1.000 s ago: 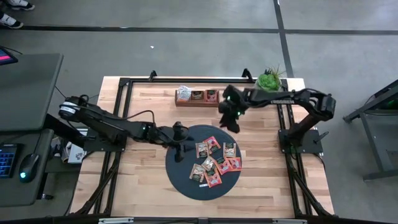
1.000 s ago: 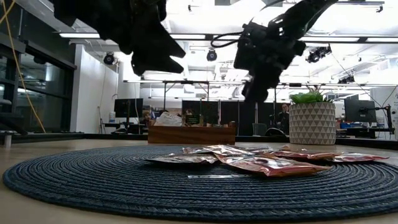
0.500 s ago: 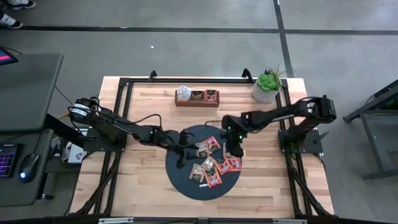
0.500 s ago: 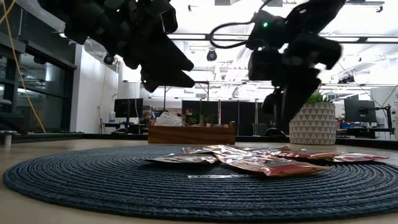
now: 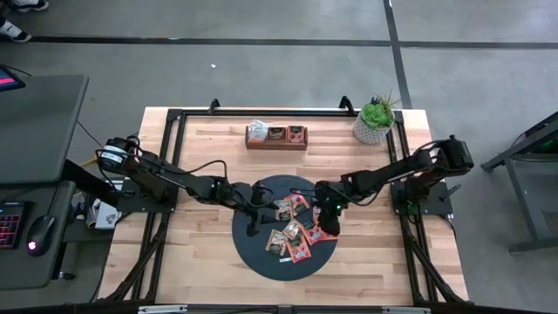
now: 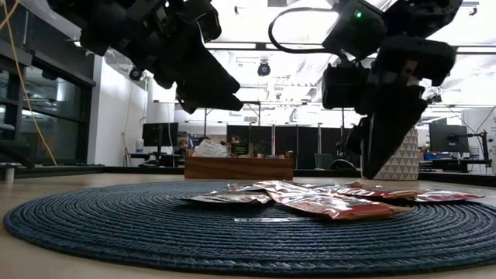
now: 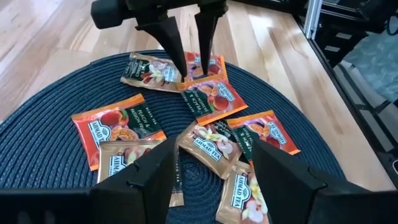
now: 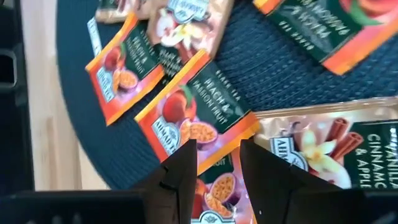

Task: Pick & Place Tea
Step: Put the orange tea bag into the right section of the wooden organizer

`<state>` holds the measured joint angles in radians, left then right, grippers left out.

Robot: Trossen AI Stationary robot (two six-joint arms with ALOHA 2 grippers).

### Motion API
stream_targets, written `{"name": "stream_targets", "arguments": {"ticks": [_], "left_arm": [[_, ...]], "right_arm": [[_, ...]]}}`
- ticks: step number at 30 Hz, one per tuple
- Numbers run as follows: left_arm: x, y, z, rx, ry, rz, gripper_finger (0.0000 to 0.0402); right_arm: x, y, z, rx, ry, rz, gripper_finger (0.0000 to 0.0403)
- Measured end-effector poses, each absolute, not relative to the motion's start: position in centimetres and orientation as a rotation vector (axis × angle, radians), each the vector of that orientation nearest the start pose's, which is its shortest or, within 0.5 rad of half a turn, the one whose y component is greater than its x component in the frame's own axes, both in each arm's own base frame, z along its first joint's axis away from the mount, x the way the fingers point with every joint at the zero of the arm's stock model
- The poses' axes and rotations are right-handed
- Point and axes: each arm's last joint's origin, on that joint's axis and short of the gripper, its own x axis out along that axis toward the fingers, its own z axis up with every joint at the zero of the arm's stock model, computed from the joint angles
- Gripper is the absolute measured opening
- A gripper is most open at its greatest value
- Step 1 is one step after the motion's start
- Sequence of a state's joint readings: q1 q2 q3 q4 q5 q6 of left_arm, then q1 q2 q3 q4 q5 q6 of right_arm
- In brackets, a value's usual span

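Several flat tea sachets (image 5: 297,229), orange, red and brown-green, lie loose and partly overlapping on a dark round woven mat (image 5: 261,253). My right gripper (image 5: 329,224) hangs over the pile's right side, pointing steeply down and open. Its fingertips (image 7: 181,70) stand just above an orange sachet (image 8: 196,121); I cannot tell whether they touch it. My left gripper (image 7: 211,149) hovers open above the mat's left part, slanting down toward the sachets (image 7: 205,134), well clear of them in the low view (image 6: 225,99).
A wooden box (image 5: 276,136) holding more sachets stands at the table's far side. A potted plant (image 5: 374,119) sits at the far right corner. A thin white strip (image 6: 260,220) lies on the mat near its front. Bare wood surrounds the mat.
My right gripper has swung from beside the wooden box toward the near edge and down, rolling its wrist, and now hangs low over the sachets on the mat. My left gripper sank a little toward the mat and tipped further down, then held still. The sachets have stayed put.
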<state>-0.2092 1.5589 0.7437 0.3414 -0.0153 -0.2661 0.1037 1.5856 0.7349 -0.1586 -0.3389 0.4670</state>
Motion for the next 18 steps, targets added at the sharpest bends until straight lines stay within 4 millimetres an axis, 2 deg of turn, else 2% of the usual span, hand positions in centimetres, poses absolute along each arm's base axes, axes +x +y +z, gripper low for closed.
{"name": "stream_targets", "arguments": {"ticks": [8,18], "left_arm": [[30.78,-6.49,18.62,-0.208,0.493,-0.126,0.0206],[30.77,-6.52,18.63,-0.210,0.495,-0.136,0.0206]], "right_arm": [[28.12,3.93,14.39,0.654,1.073,0.083,0.0133],[28.24,3.93,14.48,0.805,1.074,-0.003,0.0222]]}}
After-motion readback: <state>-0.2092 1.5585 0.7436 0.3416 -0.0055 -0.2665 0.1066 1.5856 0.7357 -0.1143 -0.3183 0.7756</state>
